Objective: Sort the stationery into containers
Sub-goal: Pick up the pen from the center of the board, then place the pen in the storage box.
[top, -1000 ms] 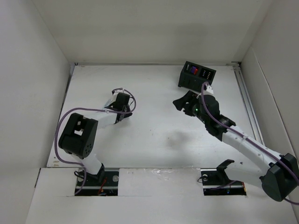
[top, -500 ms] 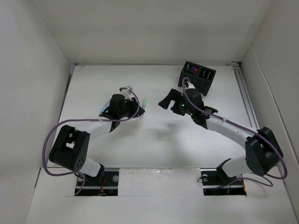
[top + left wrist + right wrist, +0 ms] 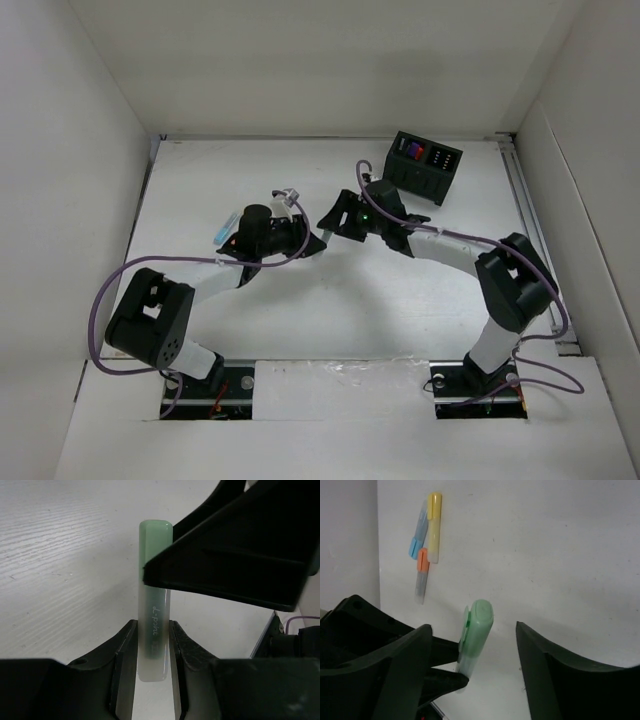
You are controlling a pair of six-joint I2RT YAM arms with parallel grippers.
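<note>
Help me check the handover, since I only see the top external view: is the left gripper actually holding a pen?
Observer: Yes. The left wrist view shows the left gripper shut on a green-capped pen, cap pointing outward.
Operator: Has the other arm closed on it?
Observer: No. In the right wrist view the right gripper is open, its fingers either side of the green cap with gaps showing.

The left arm (image 3: 205, 270) and the right arm (image 3: 450, 248) are showing white links between blocky, matte black joint housings. A purple cable (image 3: 103, 300) is running along each arm in loose loops, and a small green light (image 3: 365, 213) is glowing on the right wrist. The fingers (image 3: 560, 680) are looking plain black, with flat angular faces.
</note>
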